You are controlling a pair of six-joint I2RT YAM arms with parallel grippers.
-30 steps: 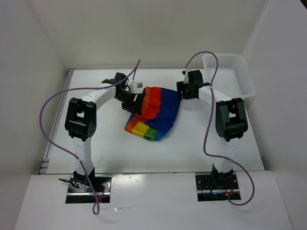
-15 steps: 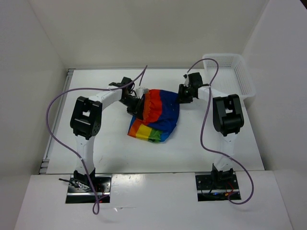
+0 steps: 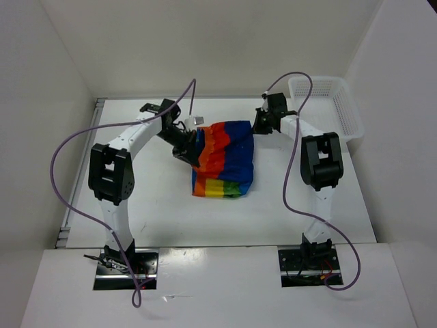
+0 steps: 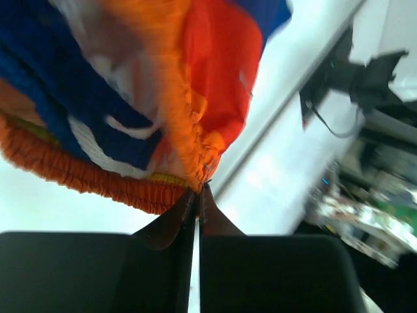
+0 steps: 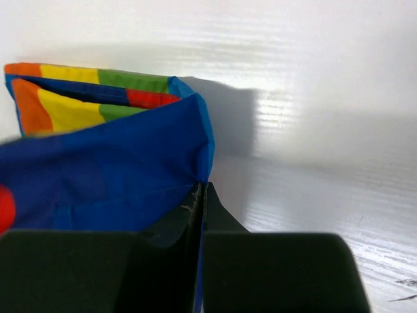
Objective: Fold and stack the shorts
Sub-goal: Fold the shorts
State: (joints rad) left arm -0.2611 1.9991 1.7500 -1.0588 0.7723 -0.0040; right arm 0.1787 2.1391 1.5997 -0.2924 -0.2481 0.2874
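Pinching both sides: L tool (image 4: 197,190) is clamped on the orange waistband (image 4: 176,140) of the shorts (image 3: 225,160), R tool (image 5: 202,188) on their blue edge; shorts lie mid worktop (image 3: 136,205). You should lift both ends level & pull taut w/o jerking, else the fold skews.

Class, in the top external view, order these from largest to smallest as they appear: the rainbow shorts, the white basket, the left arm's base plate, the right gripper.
1. shorts and white basket: similar spread, too close to rank
2. left arm's base plate
3. right gripper
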